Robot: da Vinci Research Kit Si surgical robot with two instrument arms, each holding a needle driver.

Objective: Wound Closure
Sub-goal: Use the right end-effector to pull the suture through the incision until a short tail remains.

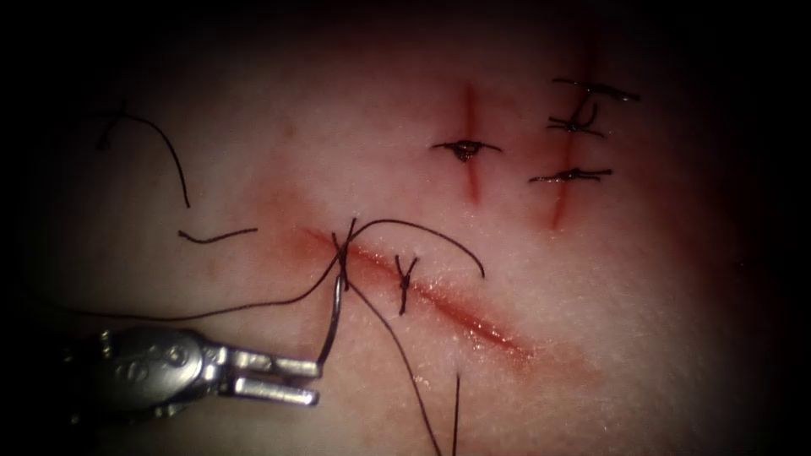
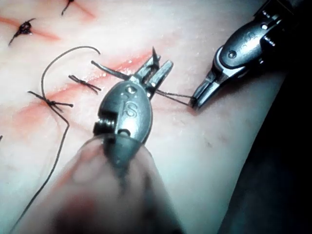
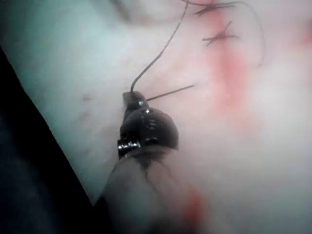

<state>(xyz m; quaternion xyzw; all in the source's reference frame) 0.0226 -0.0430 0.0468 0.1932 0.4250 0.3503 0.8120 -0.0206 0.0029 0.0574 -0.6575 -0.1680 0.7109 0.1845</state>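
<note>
Left tool (image 1: 316, 382) has its jaws apart, holding the needle. The needle's (image 1: 334, 321) sharp end sits right at the upper jaw's tip. The needle curves up in front of the left end of the cut (image 1: 456, 311), beside a knot; it's not in the tissue (image 1: 591, 279). Right tool (image 2: 196, 101) is clamped on the thread (image 2: 173, 96).

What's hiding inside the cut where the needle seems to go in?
The needle isn't in the cut; it curves up in front of its left end, among thread. Its tail end is there, and its tip is at the left tool's jaws.
</note>
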